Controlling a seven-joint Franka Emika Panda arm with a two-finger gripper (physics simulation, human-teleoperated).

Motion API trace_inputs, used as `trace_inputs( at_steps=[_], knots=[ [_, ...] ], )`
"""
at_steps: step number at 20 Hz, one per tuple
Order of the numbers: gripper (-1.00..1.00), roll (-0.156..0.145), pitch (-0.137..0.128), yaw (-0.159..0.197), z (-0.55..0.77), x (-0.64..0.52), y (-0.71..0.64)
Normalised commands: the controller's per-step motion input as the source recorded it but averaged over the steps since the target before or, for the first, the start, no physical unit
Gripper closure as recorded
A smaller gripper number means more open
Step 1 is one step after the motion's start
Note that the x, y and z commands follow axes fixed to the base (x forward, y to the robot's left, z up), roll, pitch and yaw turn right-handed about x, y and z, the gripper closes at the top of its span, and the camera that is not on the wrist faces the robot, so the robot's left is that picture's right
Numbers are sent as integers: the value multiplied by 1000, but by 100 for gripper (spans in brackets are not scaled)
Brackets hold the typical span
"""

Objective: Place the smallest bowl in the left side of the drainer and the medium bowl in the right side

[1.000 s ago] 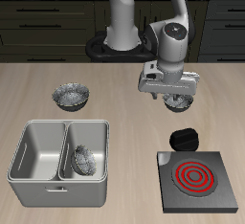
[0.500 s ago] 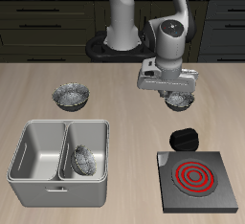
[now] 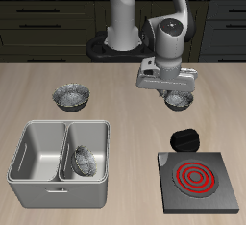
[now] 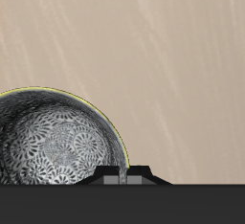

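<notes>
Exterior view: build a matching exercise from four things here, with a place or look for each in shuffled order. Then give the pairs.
Things:
1. drainer
2. stove
3. tool
4. lone bowl behind the drainer

Descriptions:
A. red coil on top
B. sits on bare table
C. holds a tilted bowl in one compartment
D. right over the far bowl

Pairs: 1-C, 2-A, 3-D, 4-B

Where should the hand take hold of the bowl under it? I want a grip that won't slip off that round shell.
On the rim. The bowl sits upright and open, a rounded shell with a thin lip, so a side pinch would likely slide. Coming straight down with the hand, one finger inside and one outside the edge nearest it, seems best.
</notes>
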Motion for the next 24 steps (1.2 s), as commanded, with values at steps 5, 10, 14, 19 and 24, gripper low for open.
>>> trace_inputs(
  at_steps=[5,10,14,19,24],
  knots=[
    [100,-25,-64,0,419,-114,-326],
    [100,-28,-58,25,517,-110,-474],
    [100,-26,-5,9,308,30,-369],
    [100,-26,15,37,281,136,-560],
    [100,-61,-8,9,314,131,-558]
  ],
)
